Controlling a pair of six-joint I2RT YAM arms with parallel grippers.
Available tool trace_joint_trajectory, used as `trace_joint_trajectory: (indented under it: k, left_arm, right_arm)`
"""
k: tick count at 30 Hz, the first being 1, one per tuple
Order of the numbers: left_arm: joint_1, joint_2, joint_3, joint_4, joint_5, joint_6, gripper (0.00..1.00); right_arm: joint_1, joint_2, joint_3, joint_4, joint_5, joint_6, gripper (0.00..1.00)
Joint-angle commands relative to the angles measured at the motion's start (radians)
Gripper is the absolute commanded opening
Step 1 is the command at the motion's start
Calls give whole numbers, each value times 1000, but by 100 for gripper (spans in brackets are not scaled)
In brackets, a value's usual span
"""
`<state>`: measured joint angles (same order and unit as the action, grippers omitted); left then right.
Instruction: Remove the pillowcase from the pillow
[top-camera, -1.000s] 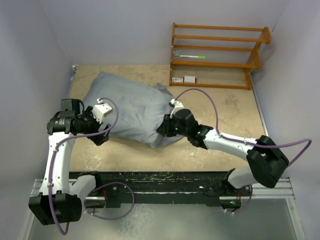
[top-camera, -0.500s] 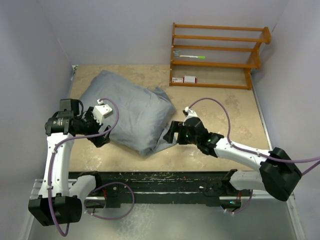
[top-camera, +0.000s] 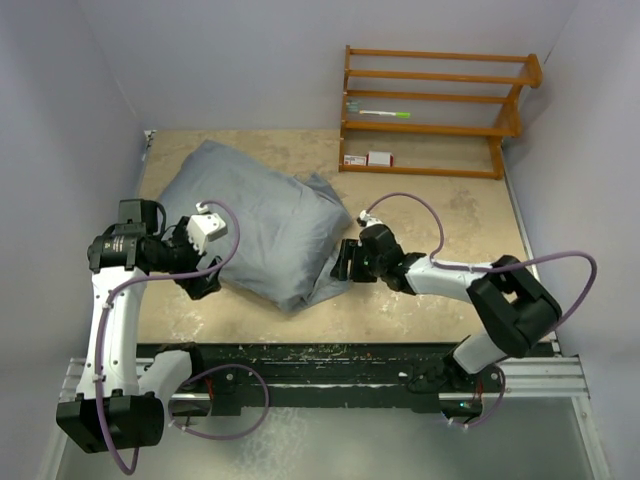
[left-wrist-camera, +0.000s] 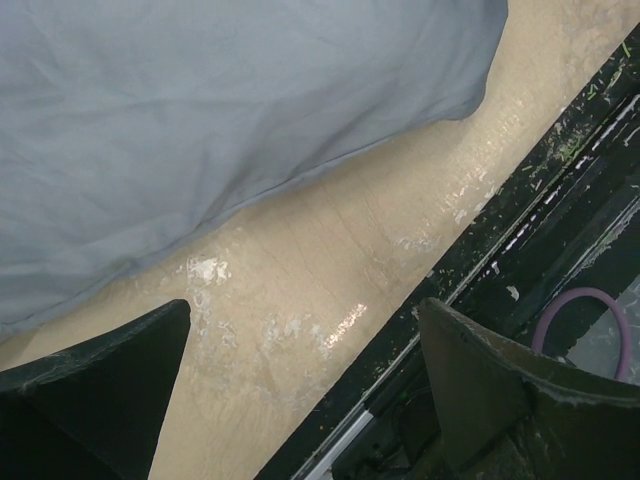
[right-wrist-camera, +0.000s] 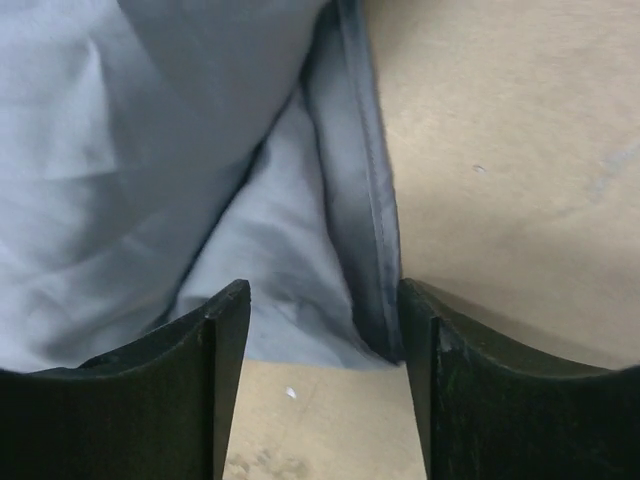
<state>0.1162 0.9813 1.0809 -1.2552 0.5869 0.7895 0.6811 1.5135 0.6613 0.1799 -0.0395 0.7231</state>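
The blue-grey pillowcase (top-camera: 255, 220) lies plump and wrinkled on the tan table, wholly covering the pillow, which is hidden inside. Its loose hemmed end (right-wrist-camera: 345, 230) lies flat at the lower right. My right gripper (top-camera: 342, 262) is open, just right of that loose end, with the hem just beyond its fingertips (right-wrist-camera: 225, 330) in the right wrist view. My left gripper (top-camera: 200, 280) is open and empty at the pillowcase's near left edge; the left wrist view shows the cover (left-wrist-camera: 220, 110) beyond the fingers and bare table between them.
A wooden rack (top-camera: 435, 110) stands at the back right with small items on its shelves. The black rail (top-camera: 330, 360) runs along the table's near edge, also in the left wrist view (left-wrist-camera: 520, 230). Grey walls close the left and right sides.
My right gripper let go of the pillowcase's end and pulled back right; it now stands open beside it. The pillowcase turned and shifted a little left. The left arm barely moved.
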Motion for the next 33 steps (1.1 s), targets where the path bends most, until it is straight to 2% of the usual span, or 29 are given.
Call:
trace_joint_trajectory:
  k: [1,4,6,7,10,12,16,21,28,33]
  left_arm:
    - [-4,-19,36,-11,71,40,99]
    - [-4,-35,45,-10,91,46,99]
    - [-4,-55,48,-13,114,58,99]
    - [-4,-67,49,-13,129,62,99]
    - [-4,-106,57,-4,174,70,99]
    - [-5,-126,65,-1,205,75,99]
    - [-6,-163,73,-7,223,93,99]
    - [-6,-224,45,-15,232,129,99]
    - [-5,-349,-37,-13,285,246,99]
    - [-4,-414,-140,126,234,278,99]
  right_arm:
    - [2,68,12,134,-116,56,55]
    - [4,42,-6,216,-190,130,33]
    - [9,-31,17,201,-196,146,9]
    - [13,-78,39,177,-190,148,0]
    - [39,-208,185,85,-157,142,0]
    - [71,-240,334,7,-132,121,0]
    - [177,-197,615,-115,-78,76,0]
    - [270,-102,848,-157,-57,71,0]
    - [346,7,1077,-199,-43,52,0]
    - [361,41,1170,-228,-48,41,0]
